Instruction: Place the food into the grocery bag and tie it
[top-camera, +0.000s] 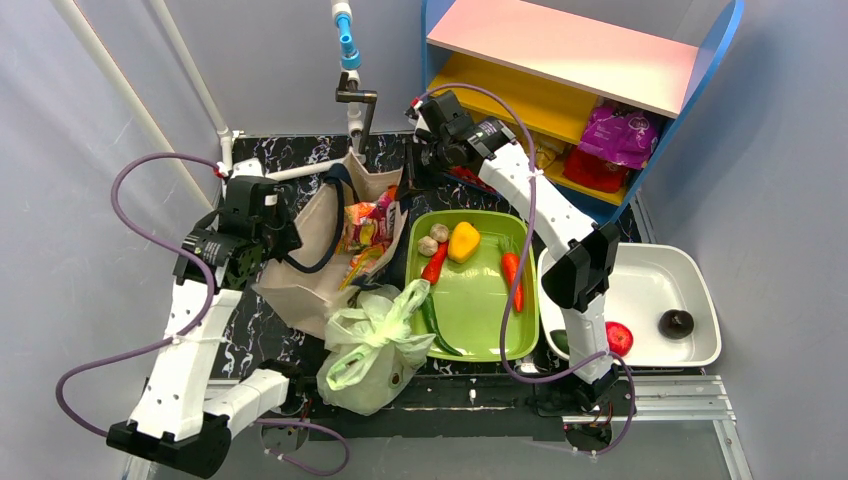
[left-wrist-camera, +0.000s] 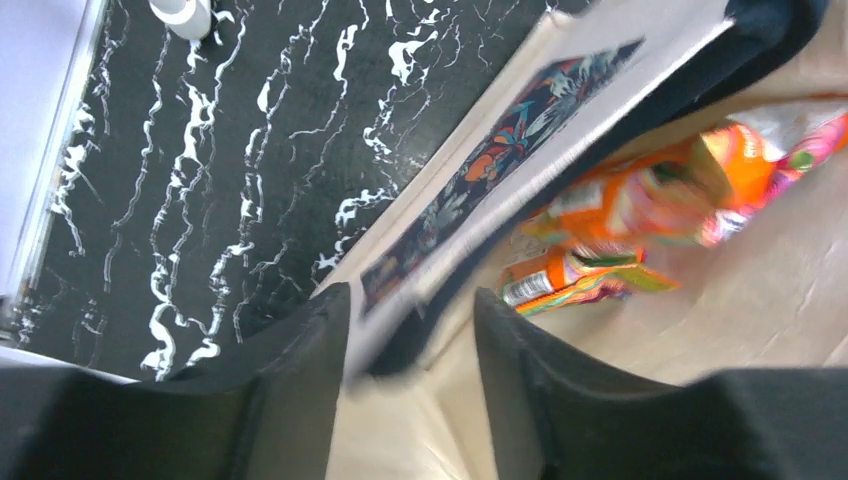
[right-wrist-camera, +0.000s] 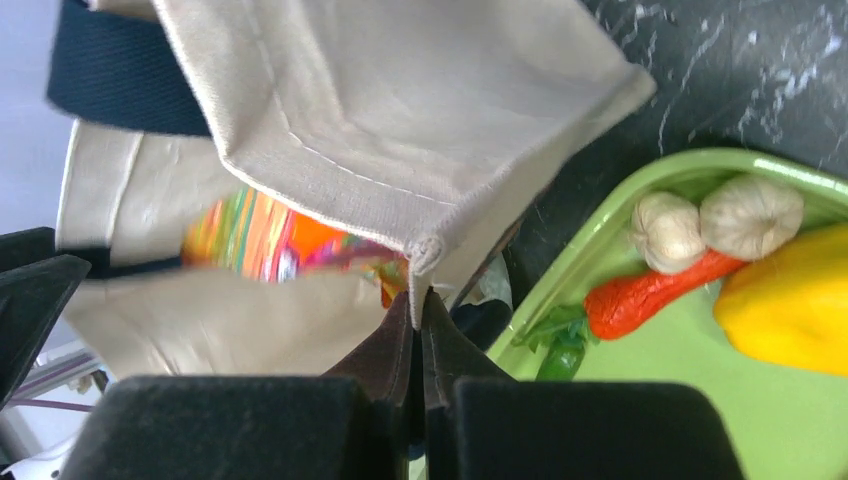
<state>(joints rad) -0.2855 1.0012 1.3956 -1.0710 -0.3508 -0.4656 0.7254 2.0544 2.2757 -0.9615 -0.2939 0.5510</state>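
Tote holding snack packets lies beside green tray.

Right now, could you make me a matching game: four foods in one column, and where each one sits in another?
Foods:
1. yellow pepper
2. snack packets
3. purple packet
4. dark round fruit

Places:
A. white tub
B. shelf unit
C. green tray
D. beige tote

Pairs: 1-C, 2-D, 3-B, 4-A.
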